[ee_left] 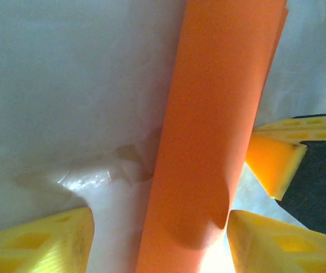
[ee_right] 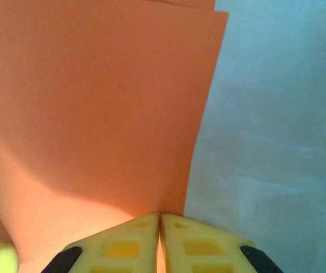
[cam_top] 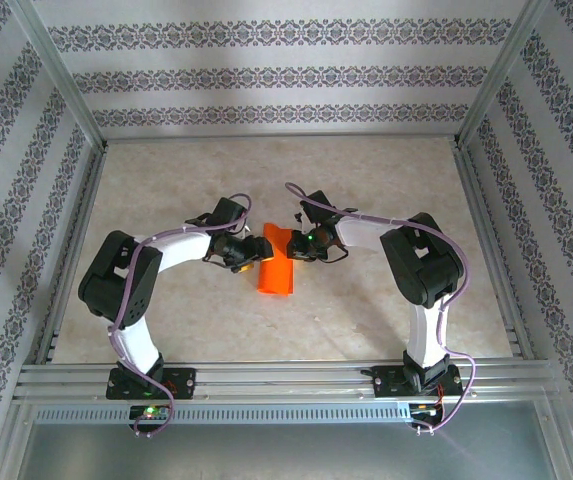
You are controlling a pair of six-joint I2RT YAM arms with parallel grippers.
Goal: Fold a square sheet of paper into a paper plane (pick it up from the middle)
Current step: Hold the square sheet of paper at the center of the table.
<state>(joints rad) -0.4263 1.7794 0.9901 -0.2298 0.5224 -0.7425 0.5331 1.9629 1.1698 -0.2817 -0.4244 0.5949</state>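
Note:
The orange-red sheet of paper [cam_top: 275, 262] lies mid-table, folded double into a long strip, its layered edges visible in the right wrist view [ee_right: 94, 114]. My right gripper [ee_right: 160, 224] is shut on the strip's right edge, with orange showing between its closed pads; in the top view it sits at the strip's far right [cam_top: 299, 243]. My left gripper [ee_left: 160, 239] is open on the strip's left [cam_top: 249, 252]. The paper [ee_left: 214, 125] runs up between its yellow fingertips [ee_left: 49, 242], close to the right one. A paper plane is out of view.
The beige table [cam_top: 166, 190] is walled by patterned panels and aluminium posts. A metal rail [cam_top: 286, 380] crosses the near edge at the arm bases. The right gripper's yellow fingers [ee_left: 288, 153] sit just right of the paper in the left wrist view.

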